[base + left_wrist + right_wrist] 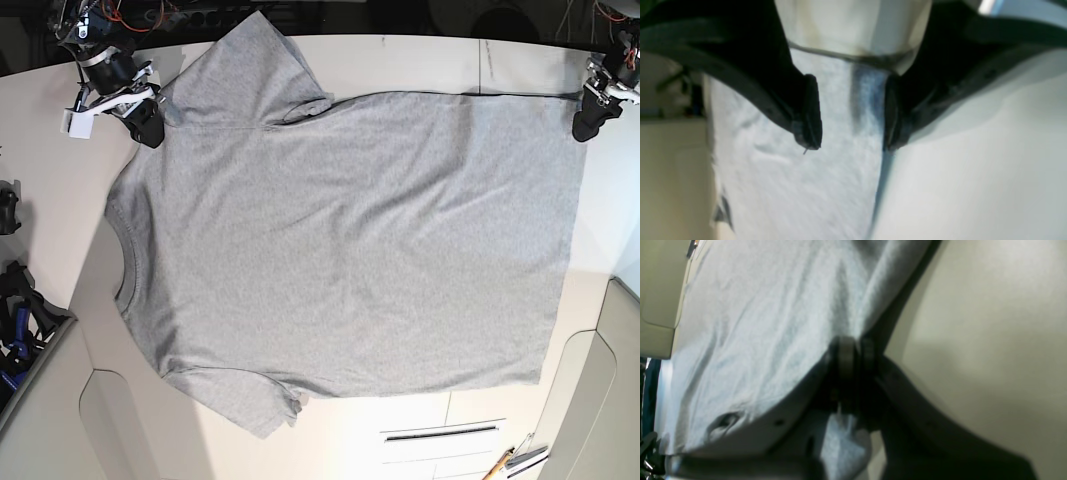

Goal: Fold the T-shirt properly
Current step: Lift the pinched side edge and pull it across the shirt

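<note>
From where I'm driving, the T-shirt (pixel 340 250) lies flat on the table (pixel 420 60), long axis left to right, collar by my right arm. Right gripper (pixel 853 360) is clamped on a pinch of cloth at the shoulder. Left gripper (pixel 853 113) hangs with jaws apart over the near hem corner, holding nothing. Pale tabletop, some clutter at the edges.

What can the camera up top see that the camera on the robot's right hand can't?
Only the base view shows the whole T-shirt spread flat, both sleeves, the collar, and the open left gripper at the hem corner. Only the right wrist view shows up close that the right gripper is shut on a pinch of grey cloth, with some bunched behind the fingers. Both show the grey shirt lying on the pale table.
</note>
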You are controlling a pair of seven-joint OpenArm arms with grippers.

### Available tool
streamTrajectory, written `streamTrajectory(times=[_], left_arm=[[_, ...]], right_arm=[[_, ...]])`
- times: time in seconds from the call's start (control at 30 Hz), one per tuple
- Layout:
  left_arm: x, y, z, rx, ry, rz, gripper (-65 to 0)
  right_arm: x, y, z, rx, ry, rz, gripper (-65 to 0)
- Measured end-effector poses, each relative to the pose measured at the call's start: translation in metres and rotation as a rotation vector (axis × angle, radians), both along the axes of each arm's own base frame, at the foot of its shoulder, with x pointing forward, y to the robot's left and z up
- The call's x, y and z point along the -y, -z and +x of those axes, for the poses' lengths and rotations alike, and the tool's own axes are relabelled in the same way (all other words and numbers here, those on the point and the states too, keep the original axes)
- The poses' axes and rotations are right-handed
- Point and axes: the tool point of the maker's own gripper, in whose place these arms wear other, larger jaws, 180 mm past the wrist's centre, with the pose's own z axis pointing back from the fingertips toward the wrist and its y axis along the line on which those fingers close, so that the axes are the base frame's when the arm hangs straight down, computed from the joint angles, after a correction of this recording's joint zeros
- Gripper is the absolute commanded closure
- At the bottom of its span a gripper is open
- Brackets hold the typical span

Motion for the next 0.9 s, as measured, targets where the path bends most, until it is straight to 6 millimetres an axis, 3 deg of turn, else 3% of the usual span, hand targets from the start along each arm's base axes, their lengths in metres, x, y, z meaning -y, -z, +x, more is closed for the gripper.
streamTrajectory(times=[0.27,0.43,0.53,0.7,0.9], left_arm=[[0.011,0.001,-0.006,-0.03,0.057,-0.041,-32.5],[0.013,0.004,-0.01,-0.058,0.084,-0.031,-10.2],[0.009,0.001,-0.01,-0.054,0.076,-0.027,0.0],[-0.012,-0.004,-0.022,-0.071,-0.005,-0.01,0.0],[-0.034,-0.014,-0.05,-0.108,-0.057,0.0,0.0]], right_arm=[[0.0,0.0,0.0,0.0,0.0,0.0,0.0],[0.0,0.0,0.0,0.0,0.0,0.0,0.0],[0.0,0.0,0.0,0.0,0.0,0.0,0.0],[-0.006,-0.007,0.0,0.013,-0.048,-0.005,0.0],[-0.005,-0.028,-0.018,0.009,-0.099,-0.078,0.0]])
